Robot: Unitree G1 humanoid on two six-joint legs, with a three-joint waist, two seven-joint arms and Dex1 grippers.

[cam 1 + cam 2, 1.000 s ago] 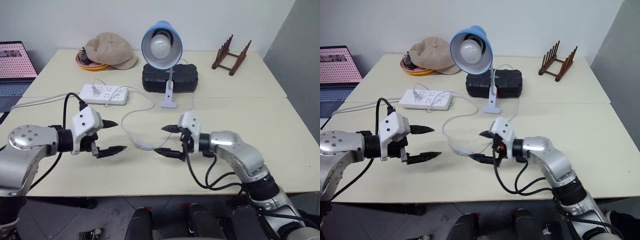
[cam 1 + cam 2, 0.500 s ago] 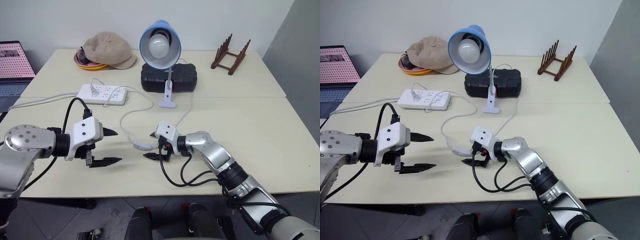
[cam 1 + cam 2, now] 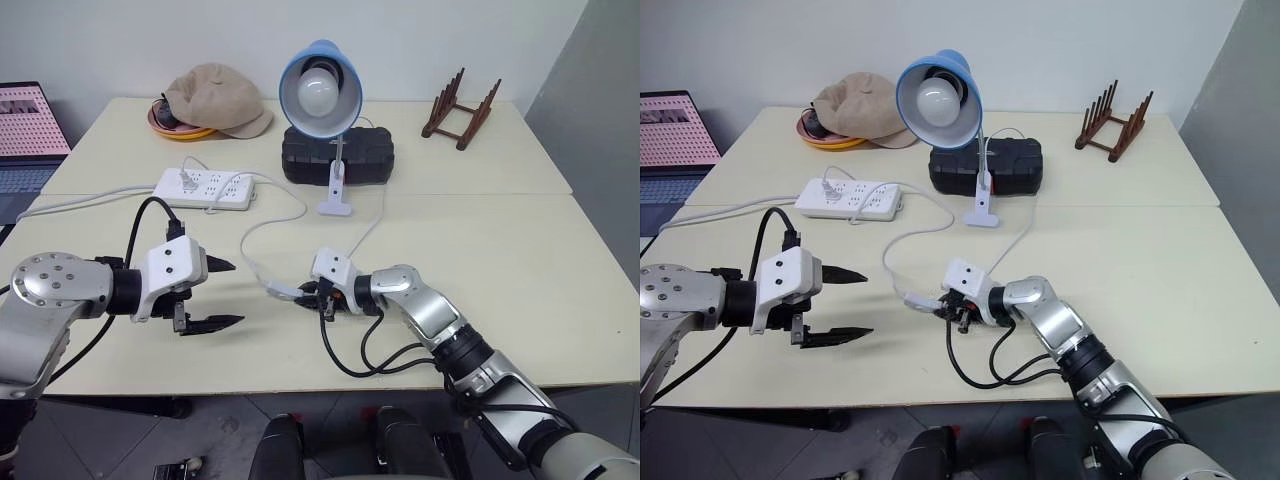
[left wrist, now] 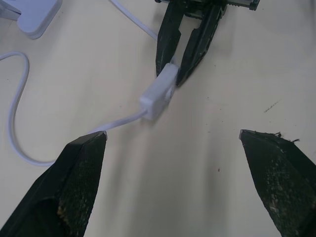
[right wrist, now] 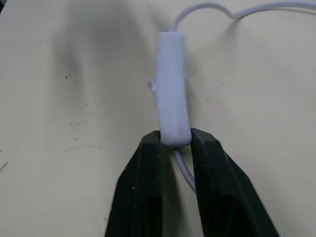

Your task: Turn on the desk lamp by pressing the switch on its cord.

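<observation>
Switch (image 5: pixel 171 89) lying on counter (image 3: pixel 520 250) in front of desk lamp (image 3: pixel 322 90), being pinched at one end by closed right gripper (image 5: pixel 175 140). Left gripper (image 4: pixel 173 143) hovering wide open, holding nothing, just beside. Bulb looking unlit; likely needing firm press on rocker next.

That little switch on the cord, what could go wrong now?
The right gripper pinches only the end of the switch, so it may slip out or lift off the table unpressed. The desk lamp looks unlit. Tugging the cord could pull on the lamp.
</observation>
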